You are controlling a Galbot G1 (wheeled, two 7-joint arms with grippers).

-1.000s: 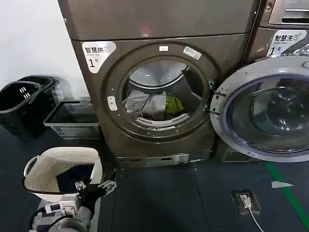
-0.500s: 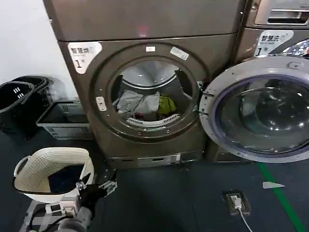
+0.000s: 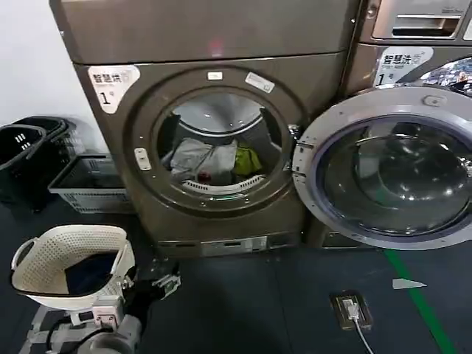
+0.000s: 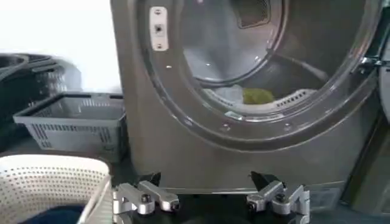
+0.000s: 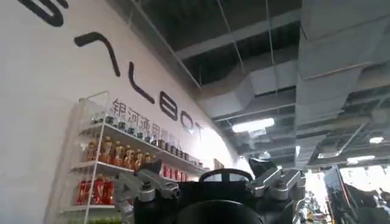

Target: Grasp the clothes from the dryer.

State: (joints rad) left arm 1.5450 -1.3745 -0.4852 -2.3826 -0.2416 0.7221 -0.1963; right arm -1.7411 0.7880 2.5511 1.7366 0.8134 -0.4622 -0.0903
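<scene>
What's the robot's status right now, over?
Left gripper open, low before the dryer. Right gripper open, aimed at the ceiling. Clothes in the drum, door open.

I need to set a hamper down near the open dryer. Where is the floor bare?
Bare dark floor lies before the dryer, between the white basket and the floor socket. Left of the dryer is crowded: a grey crate, black baskets.

The dryer (image 3: 214,140) bears a white label (image 3: 113,79) marked "1".
</scene>
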